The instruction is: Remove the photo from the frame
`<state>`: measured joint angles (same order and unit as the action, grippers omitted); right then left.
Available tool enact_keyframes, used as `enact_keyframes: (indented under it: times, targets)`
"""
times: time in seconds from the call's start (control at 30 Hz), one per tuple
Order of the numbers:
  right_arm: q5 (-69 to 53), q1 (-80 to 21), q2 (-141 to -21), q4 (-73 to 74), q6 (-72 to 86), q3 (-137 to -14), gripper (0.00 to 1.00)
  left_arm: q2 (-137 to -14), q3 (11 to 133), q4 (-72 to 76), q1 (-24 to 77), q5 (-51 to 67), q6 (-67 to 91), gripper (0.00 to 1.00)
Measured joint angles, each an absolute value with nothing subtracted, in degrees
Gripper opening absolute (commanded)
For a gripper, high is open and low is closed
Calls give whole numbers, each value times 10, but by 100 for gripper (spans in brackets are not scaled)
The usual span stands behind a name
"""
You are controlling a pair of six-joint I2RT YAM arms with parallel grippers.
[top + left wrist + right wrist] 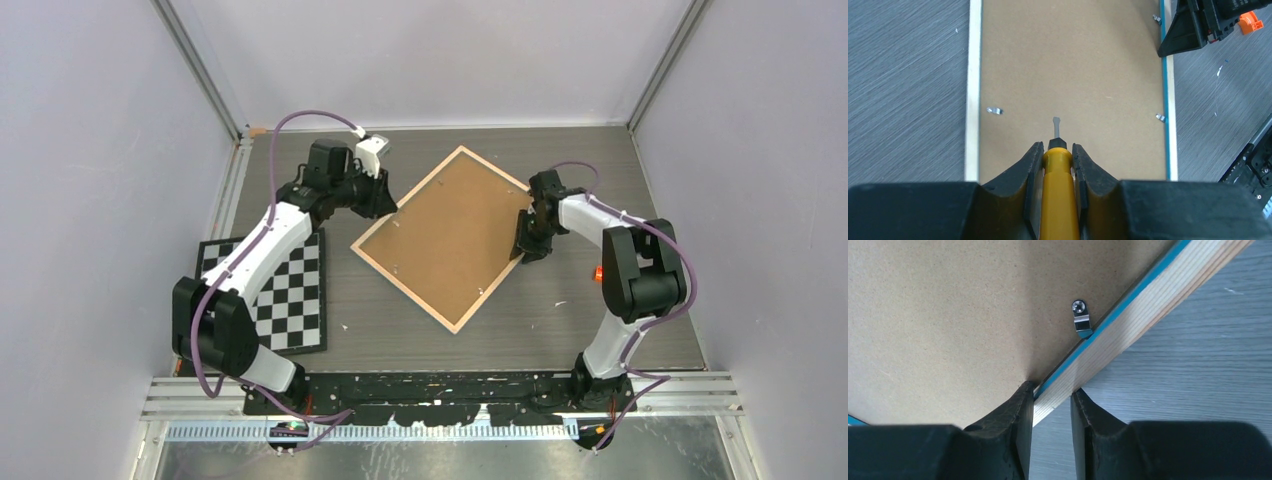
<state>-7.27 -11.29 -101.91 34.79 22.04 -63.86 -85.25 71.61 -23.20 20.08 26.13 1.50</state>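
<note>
The frame (445,235) lies face down on the table, its brown fibreboard back up and its light wood rim all round. The photo is hidden under the back. My left gripper (385,200) is at the frame's far left edge, shut on a yellow-handled screwdriver (1060,190) whose flat blade (1056,125) points over the back board (1068,65). My right gripper (525,240) is at the frame's right edge. In the right wrist view it (1052,390) is closed on the wood rim (1128,315), next to a metal tab (1081,320).
A black-and-white checkerboard (285,295) lies at the left under the left arm. Small metal tabs (994,110) (1160,117) sit along the frame's long sides. A small orange part (599,272) lies right of the frame. Walls close in on three sides.
</note>
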Motion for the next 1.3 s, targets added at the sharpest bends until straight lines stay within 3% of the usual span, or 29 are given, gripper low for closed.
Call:
enact_keyframes:
  times: [0.37,0.77,1.1,1.3]
  targets:
    - [-86,-49,-1062,422,92,-705,2,-844,708,-243,201,263,8,0]
    - [-101,-149,-1133,396,35,-800,2,-844,705,-243,201,281,-18,0]
    - [-141,-155,-1132,376,17,-793,4,-845,685,-243,209,309,-58,0]
    - [-157,-160,-1134,380,16,-795,4,-877,684,-214,263,307,-101,0]
